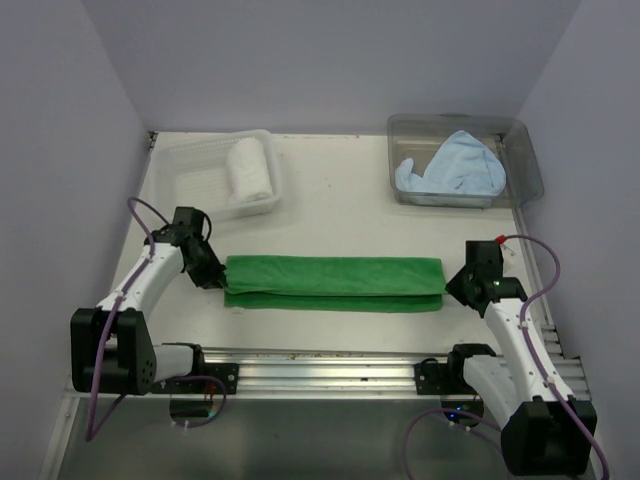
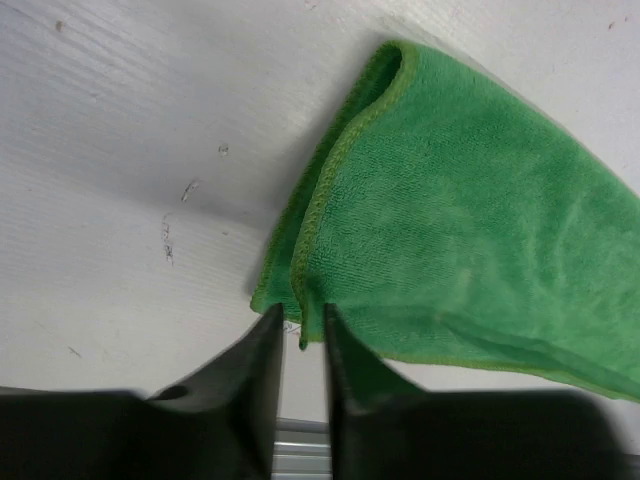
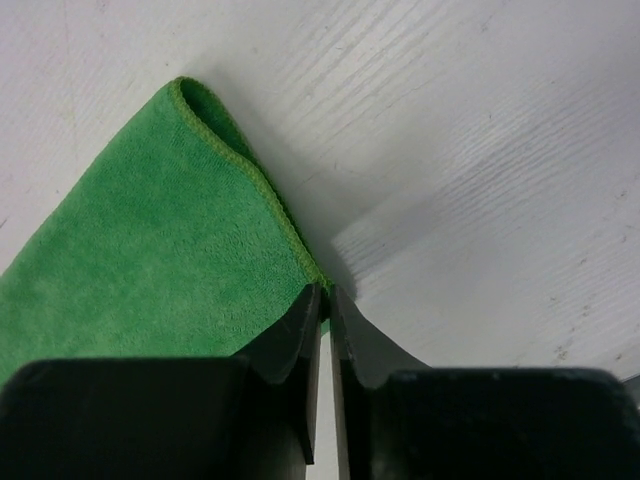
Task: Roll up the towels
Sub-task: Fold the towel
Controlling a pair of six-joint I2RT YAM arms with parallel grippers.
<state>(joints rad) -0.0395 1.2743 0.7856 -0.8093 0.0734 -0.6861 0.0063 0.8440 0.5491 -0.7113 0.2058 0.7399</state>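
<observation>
Green towel (image 1: pixel 334 284) is lying folded at six o'clock on the surface (image 1: pixel 340 210); right tool (image 3: pixel 322 300) is pinching its three o'clock corner, left tool (image 2: pixel 300 325) is straddling its nine o'clock corner, grip unclear.

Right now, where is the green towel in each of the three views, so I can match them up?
Top external: the green towel lies folded in a long strip across the middle, between the two arms.
Left wrist: its left end fills the right half, with a corner at the left pincer.
Right wrist: its right end fills the lower left, with its edge at the right pincer.
Shared landmark: the white table under it.
</observation>
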